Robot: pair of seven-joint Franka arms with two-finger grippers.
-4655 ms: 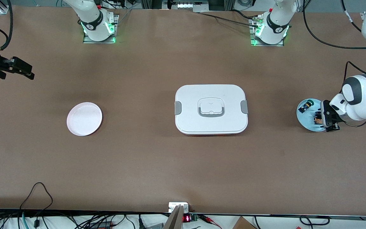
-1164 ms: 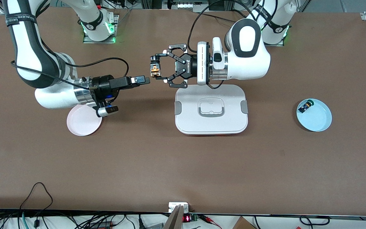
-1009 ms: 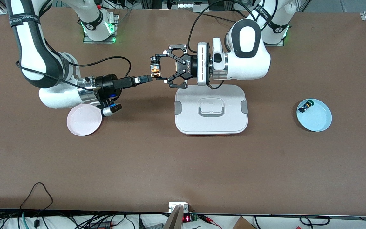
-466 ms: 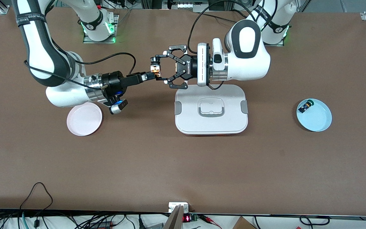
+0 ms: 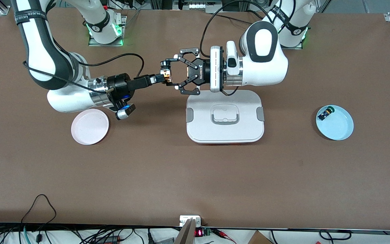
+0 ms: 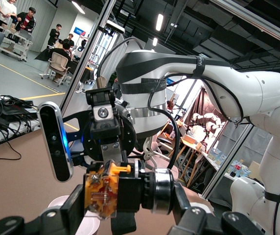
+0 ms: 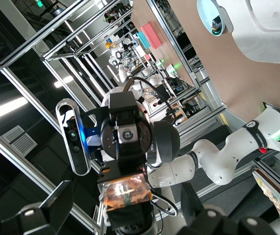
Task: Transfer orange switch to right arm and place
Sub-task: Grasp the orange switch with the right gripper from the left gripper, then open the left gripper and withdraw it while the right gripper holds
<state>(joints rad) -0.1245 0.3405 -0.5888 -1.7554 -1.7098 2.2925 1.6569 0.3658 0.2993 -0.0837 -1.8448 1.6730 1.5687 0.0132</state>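
The orange switch (image 5: 165, 74) is held in the air between the two grippers, over the table beside the white box. My left gripper (image 5: 168, 75), the wide linkage claw, is shut on it: in the left wrist view (image 6: 128, 211) its pads press the orange switch (image 6: 101, 196) at both ends. My right gripper (image 5: 157, 78) has its slim fingers at the switch. In the right wrist view (image 7: 125, 200) its fingers (image 7: 57, 201) stand apart on either side of the orange switch (image 7: 125, 193), with gaps showing, so it is open.
A white lidded box (image 5: 224, 135) lies mid-table under the left arm's wrist. A pink plate (image 5: 90, 127) lies under the right arm's forearm. A blue plate (image 5: 339, 127) at the left arm's end holds a small green-capped part (image 5: 325, 113).
My right gripper has moved from the table's edge toward the left gripper, until its fingers are at the switch. The left gripper has lifted the switch from the blue plate and carried it beside the white box.
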